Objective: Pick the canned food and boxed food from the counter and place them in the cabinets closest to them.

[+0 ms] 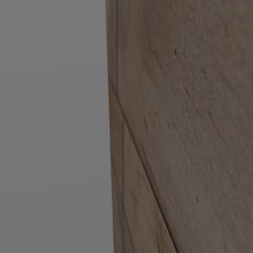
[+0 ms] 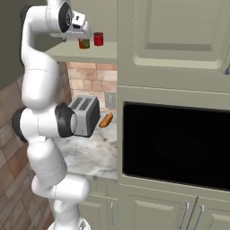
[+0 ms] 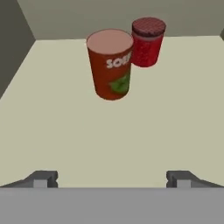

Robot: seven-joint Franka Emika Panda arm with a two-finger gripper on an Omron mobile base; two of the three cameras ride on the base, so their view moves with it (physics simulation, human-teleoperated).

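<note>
Two cylinders stand on the pale cabinet shelf [image 3: 61, 131] in front of my hand camera: a red soup can [image 3: 110, 64] with white lettering and a green mark on its side, and just behind it to the right a red jar [image 3: 147, 42] with a dark textured lid. Whether they touch I cannot tell; the can overlaps the jar's lower left edge from this angle. Both stand upright, well back on the shelf. The helper's yellow can is not what I see; this red soup can is the canned food as far as I can judge.

My fingers [image 3: 43, 179] are spread wide, one tip at each lower corner of the hand view, with bare shelf between them and nothing pinched. The can stands apart from them, further in.

From the right base view, the gripper [image 2: 83, 29] sits at the upper left, level with the open cabinet shelf, with the can and jar just beside it on that shelf. Below, on the marbled desk [image 2: 90, 155], I see a silver toaster [image 2: 85, 115] against the brick backsplash and a small orange item [image 2: 106, 120] lying just right of it. A black microwave [image 2: 175, 146] front sits to the right, under pale panelled cabinet doors.

A brown wood-grain surface [image 1: 188, 123] covers the right of the left base view, beside flat grey.
</note>
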